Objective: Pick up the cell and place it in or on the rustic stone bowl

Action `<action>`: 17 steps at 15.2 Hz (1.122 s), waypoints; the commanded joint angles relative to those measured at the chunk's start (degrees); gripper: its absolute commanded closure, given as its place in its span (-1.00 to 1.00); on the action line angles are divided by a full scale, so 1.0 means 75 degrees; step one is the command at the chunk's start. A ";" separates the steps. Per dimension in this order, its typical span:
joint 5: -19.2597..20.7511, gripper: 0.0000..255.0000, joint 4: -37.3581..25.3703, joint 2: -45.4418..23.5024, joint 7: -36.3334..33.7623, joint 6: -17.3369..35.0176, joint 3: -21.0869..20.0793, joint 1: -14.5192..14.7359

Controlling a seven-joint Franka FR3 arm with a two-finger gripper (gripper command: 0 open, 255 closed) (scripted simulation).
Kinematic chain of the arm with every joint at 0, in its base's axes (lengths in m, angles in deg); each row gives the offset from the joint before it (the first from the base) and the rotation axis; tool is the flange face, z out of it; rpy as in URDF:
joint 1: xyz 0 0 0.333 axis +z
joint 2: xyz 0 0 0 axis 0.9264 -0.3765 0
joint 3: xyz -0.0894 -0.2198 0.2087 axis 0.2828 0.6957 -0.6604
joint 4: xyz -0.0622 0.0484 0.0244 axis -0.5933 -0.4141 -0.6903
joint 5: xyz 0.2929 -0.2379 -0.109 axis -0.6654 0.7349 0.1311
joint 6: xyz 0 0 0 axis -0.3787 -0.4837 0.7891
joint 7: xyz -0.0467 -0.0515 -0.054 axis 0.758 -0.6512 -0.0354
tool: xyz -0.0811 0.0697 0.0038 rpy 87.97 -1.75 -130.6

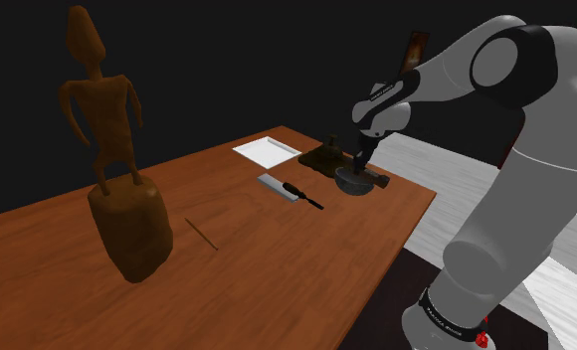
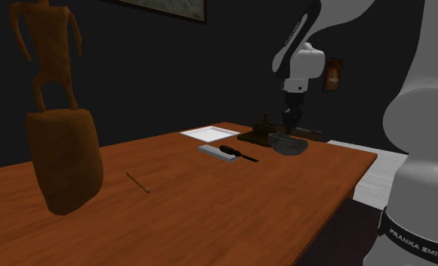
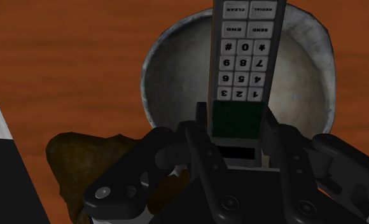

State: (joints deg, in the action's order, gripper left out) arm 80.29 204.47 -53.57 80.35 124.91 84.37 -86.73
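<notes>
pincer [image 3: 237, 132] pinching the cell phone [image 3: 243, 57], keypad end hanging over grey bowl [image 3: 174, 70]

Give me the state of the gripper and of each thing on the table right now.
gripper: shut on the cell phone, over the bowl.
cell phone: clasped between the fingers, keypad showing, not yet released.
stone bowl: upright on the table, nothing seen inside.
wooden figure: standing upright.
black-handled tool: lying partly on a grey slab.
white tray: lying flat.
thin stick: lying flat.
</notes>
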 commanded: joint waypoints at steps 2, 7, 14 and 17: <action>0.0000 -1.00 -0.0002 0.0000 0.0000 0.0001 0.0000 0.0000; 0.0000 -1.00 -0.0002 0.0000 0.0000 0.0001 0.0000 0.0000; 0.0260 -1.00 -0.0373 0.0592 -0.0184 -0.0931 0.0017 0.0021; 0.0260 -1.00 -0.0374 0.0591 -0.0184 -0.0931 0.0017 0.0021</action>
State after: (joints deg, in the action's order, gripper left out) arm 82.23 201.67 -49.15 78.98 117.96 84.51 -86.57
